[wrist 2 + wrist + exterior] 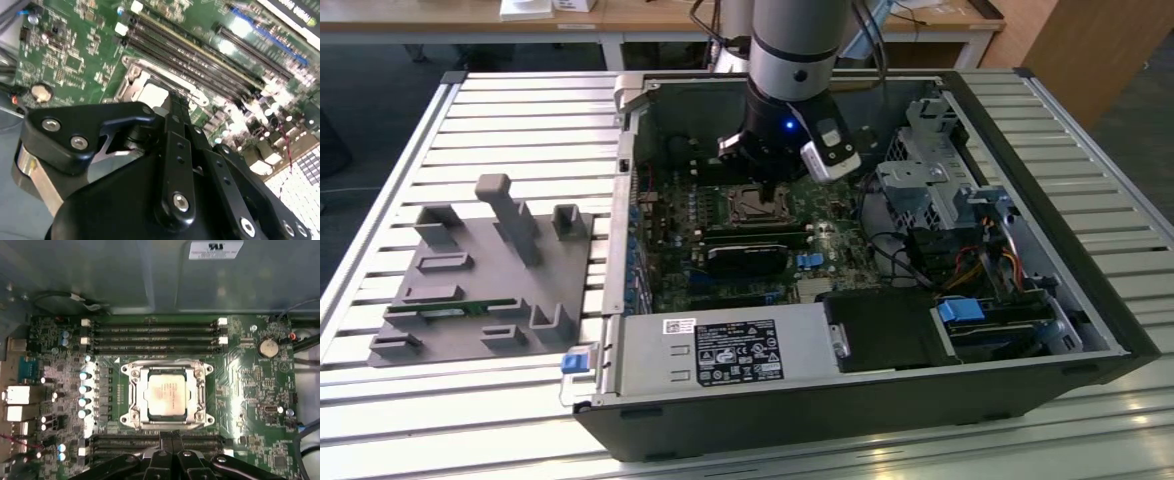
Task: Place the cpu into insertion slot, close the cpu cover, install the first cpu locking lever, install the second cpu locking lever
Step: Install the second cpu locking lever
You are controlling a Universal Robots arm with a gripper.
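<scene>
In the first wrist view the cpu [167, 394], a pale silver square, lies flat in the insertion slot [131, 416] on the green board. The cpu cover [141, 395], a silver frame, lies down around the chip, which shows through its window. My gripper [171, 439] hovers over the slot, its two black fingers pressed together and holding nothing. The second wrist view has the gripper [178, 102] close above the slot [150, 92]. In the exterior view the arm reaches down into the computer case, with the gripper [771, 178] right over the slot [754, 205].
Rows of memory slots [155, 330] run along two sides of the socket. A black card [750, 255], a power supply [720, 350] and drive cages [927, 190] crowd the case. A grey fixture [487, 270] stands on the slatted table at the exterior view's left.
</scene>
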